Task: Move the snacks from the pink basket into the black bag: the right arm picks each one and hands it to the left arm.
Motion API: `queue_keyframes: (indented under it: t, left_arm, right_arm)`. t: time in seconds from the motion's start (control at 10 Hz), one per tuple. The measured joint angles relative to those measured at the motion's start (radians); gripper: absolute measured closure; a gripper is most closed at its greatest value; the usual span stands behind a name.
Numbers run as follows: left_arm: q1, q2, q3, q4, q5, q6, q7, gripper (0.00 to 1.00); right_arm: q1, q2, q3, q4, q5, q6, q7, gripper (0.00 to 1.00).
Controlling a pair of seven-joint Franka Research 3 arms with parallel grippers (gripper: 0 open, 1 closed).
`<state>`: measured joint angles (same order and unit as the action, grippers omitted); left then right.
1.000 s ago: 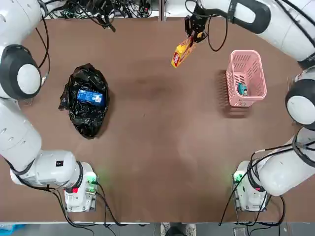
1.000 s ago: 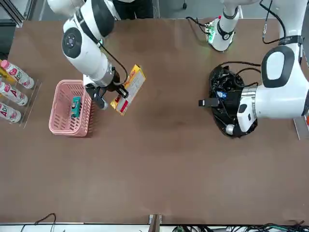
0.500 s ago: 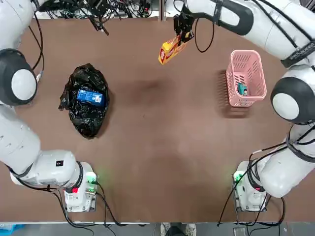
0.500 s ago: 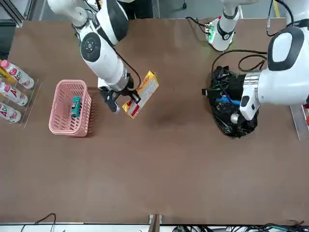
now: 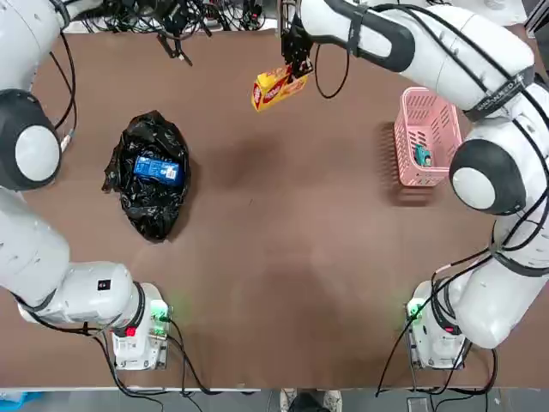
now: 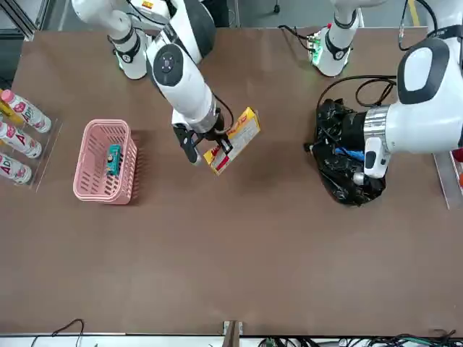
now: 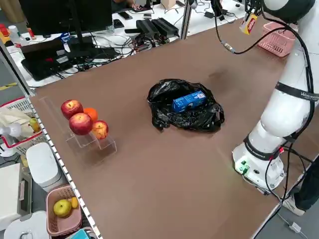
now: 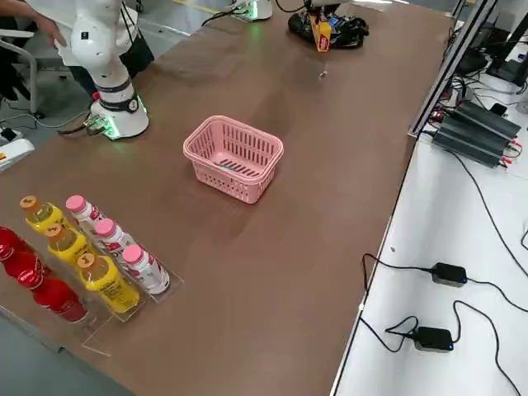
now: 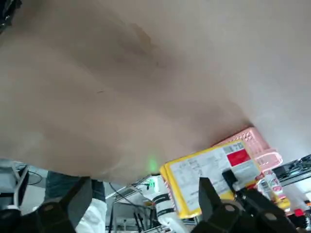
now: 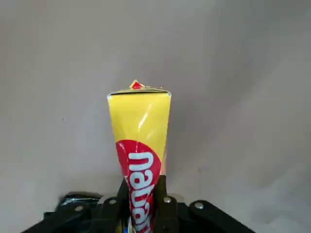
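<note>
On brown table [image 5: 283, 257]: black bag [image 5: 151, 176], pink basket [image 5: 427, 136].

1. Yellow snack [image 5: 276, 86], red logo, hangs tilted above the tabletop.
2. Blue snack [image 5: 157, 169] lies in the black bag [image 5: 151, 210].
3. Teal snack [image 5: 422, 155] lies in the pink basket [image 5: 426, 99].

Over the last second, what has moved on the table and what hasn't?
The right tool, shut on the yellow snack, has carried it away from the pink basket toward the black bag. The left tool stays open, empty. The blue snack in the bag and the teal snack in the basket haven't moved.
</note>
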<state>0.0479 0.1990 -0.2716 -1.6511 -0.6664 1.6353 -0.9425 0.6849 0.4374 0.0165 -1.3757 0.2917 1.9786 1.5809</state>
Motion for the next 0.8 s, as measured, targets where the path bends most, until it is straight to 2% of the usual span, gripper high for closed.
queue_keyframes:
  t: [0.3, 0.4, 0.6, 0.8]
  left_arm:
    - [-0.001, -0.15, -0.002, -0.208, -0.118, 0.195, -0.098, 0.03]
    - [-0.001, -0.203, -0.002, -0.262, -0.144, 0.227, -0.142, 0.03]
    - [-0.002, -0.257, -0.019, -0.324, -0.154, 0.26, -0.219, 0.03]
    - [-0.004, -0.313, -0.051, -0.442, -0.16, 0.323, -0.235, 0.03]
  right_arm:
    - [0.05, 0.039, 0.0, 0.032, 0.0, 0.073, 0.107, 0.77]
    - [0.068, 0.052, 0.0, 0.039, 0.0, 0.087, 0.134, 0.77]
    - [0.091, 0.081, 0.0, 0.068, 0.0, 0.109, 0.184, 0.77]
    - [0.104, 0.114, 0.0, 0.11, 0.0, 0.116, 0.228, 0.77]
